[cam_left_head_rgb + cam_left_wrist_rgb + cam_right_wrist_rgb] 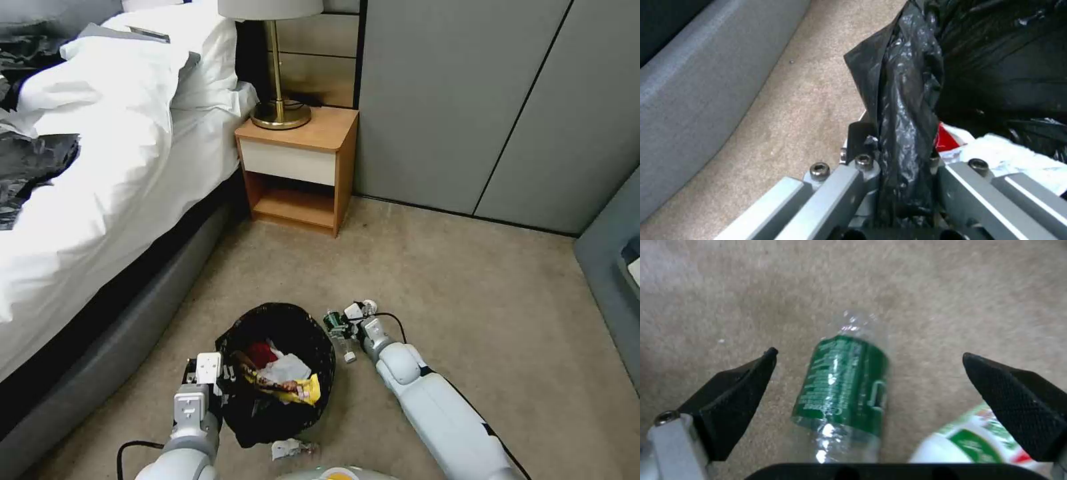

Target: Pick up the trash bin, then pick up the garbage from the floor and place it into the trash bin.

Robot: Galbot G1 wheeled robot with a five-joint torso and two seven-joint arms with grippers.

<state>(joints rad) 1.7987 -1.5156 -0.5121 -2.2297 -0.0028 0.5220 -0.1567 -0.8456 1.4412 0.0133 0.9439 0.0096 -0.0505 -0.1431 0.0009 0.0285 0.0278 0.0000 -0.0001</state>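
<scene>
Beige short-pile carpet [467, 280] runs under me, with a bed [100, 167] draped in soft white linen off beyond my left jaws and a boxy wooden nightstand [300, 167] carrying a brass-stemmed lamp [277, 67] farther ahead against flat grey wall panels.

The trash bin [277, 373] is the biggest thing near me: round, its crinkled glossy black bag folded out over the rim. It hangs just to the inner side of my left gripper [902, 160], whose metal jaws are clenched on the bagged rim, the black plastic bunched into a shiny pleated fold between them. Inside the bin lie a red crumpled packet [261, 353], a soft white tissue [287, 367] and a yellow wrapper [303, 390].

My right gripper [871, 380] hovers low over the carpet, just on the other side of the bin from my left one. Its two black wedge-shaped, finely textured fingers [1018, 400] are spread wide, gripping nothing. Directly between them lies a clear, crumpled plastic bottle [846, 386] with a dark green label, resting on the carpet lengthwise to my jaws. Beside one finger sits a second, whiter bottle [969, 443] with a green-and-red label.

A small scrap of white litter [288, 449] lies on the carpet near my base, on the near side of the bin.
</scene>
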